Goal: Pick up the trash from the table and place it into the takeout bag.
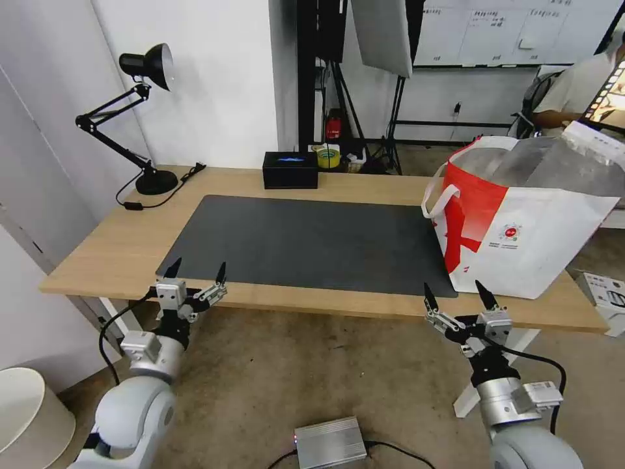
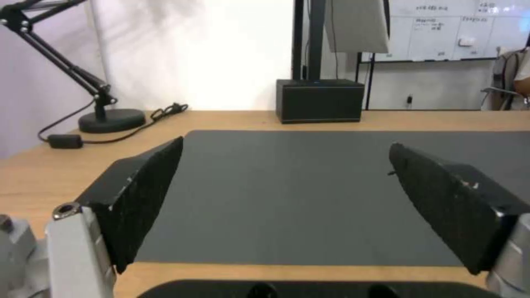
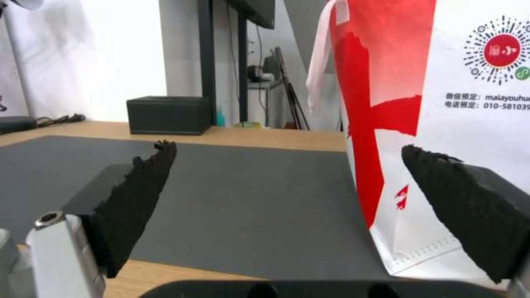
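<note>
Both grippers, left gripper (image 1: 196, 273) and right gripper (image 1: 458, 295), are held wide and empty at the table's (image 1: 97, 254) near edge. No trash is seen on the mat (image 1: 306, 244); the bag (image 1: 521, 234) stands at its right end, so a search should be made before reaching.

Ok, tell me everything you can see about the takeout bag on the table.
The bag is a large boxy tote, white with broad red brush-like patches and a small round red logo with printed text beneath it. Its lining looks like silver foil, and white loop handles hang at its left end. It stands upright with its mouth open on the right end of the table, its lower corner overlapping the mat. The open right claw hangs just before it, not touching.
</note>
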Available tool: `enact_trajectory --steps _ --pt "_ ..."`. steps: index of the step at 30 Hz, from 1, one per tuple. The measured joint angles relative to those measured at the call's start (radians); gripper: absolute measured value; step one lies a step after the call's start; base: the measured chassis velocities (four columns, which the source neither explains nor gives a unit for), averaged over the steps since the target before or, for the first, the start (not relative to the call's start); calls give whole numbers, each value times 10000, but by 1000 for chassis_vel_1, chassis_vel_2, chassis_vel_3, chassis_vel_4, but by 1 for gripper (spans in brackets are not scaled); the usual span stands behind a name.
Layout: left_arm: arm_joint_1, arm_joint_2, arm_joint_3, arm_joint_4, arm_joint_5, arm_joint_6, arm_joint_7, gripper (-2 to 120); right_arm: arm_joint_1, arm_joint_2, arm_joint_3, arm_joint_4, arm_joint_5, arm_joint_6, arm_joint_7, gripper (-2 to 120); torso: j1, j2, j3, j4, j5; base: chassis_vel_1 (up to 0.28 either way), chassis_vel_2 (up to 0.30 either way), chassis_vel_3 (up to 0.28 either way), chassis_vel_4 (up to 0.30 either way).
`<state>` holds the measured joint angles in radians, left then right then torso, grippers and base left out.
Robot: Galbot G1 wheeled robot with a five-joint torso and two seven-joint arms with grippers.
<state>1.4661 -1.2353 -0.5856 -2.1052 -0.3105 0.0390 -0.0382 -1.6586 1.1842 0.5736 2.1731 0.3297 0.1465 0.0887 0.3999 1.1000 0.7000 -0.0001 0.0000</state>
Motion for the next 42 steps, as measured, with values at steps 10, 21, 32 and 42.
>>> enact_trajectory --steps 10,21,32,42 --pt "250 -116 -157 -168 -113 -60 44 100 0 0 0 0 0 0 -1 100 0 0 0 1 0 0 0 0 0" --pt "182 25 87 -173 -1115 -344 325 100 0 0 0 0 0 0 0 100 0 -1 0 0 -1 0 0 0 0" --pt "122 770 7 67 -1950 -735 719 100 0 0 0 0 0 0 -1 100 0 0 0 0 -1 0 0 0 0" --pt "76 765 17 71 -1895 -729 773 100 0 0 0 0 0 0 -1 100 0 0 0 0 0 0 0 0 0"
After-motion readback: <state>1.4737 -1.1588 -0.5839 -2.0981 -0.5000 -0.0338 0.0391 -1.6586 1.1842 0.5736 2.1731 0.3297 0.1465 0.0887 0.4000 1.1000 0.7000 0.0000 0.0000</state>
